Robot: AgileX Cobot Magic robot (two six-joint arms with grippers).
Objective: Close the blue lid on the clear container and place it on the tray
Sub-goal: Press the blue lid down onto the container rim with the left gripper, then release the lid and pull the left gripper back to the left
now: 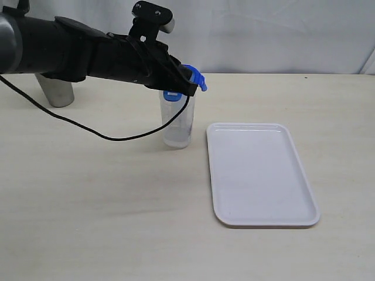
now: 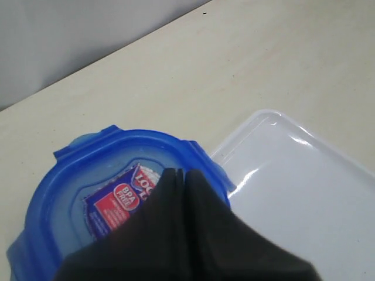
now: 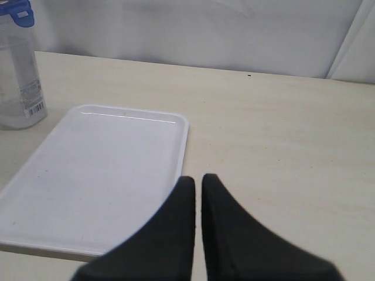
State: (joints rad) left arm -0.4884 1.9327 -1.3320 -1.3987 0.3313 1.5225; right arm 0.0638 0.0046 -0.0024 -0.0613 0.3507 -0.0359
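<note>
Two clenched, empty claws: your left claw [image 2: 180, 172] looks to be pressing the lid [image 2: 70, 175] onto the container [image 1: 177, 126] just beside the tray [image 1: 263, 175], right claw [image 3: 198, 178] idle, so next snap the flaps, then regrip.

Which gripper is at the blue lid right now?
The left gripper, shut, over the blue lid on the clear container; the right gripper, also shut, hangs by the tray.

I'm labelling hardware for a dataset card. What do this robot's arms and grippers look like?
The left arm is a thick matte-black tube with a grey segment farther back. A thin black cable loops from it, and a small black camera mount sits above the wrist. The left gripper and right gripper each end in two plain black wedge-shaped fingers. No markings show.
</note>
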